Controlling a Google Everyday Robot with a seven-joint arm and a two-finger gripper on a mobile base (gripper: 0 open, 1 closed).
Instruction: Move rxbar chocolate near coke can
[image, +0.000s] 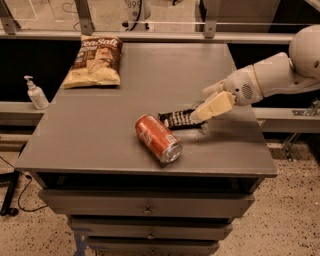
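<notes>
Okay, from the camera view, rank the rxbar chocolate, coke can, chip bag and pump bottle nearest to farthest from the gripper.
The gripper is over the table's right side.
1. rxbar chocolate, at its tip.
2. coke can, on its side, front-left of the bar.
3. chip bag, far left corner.
4. pump bottle, off the table, far left.
</notes>
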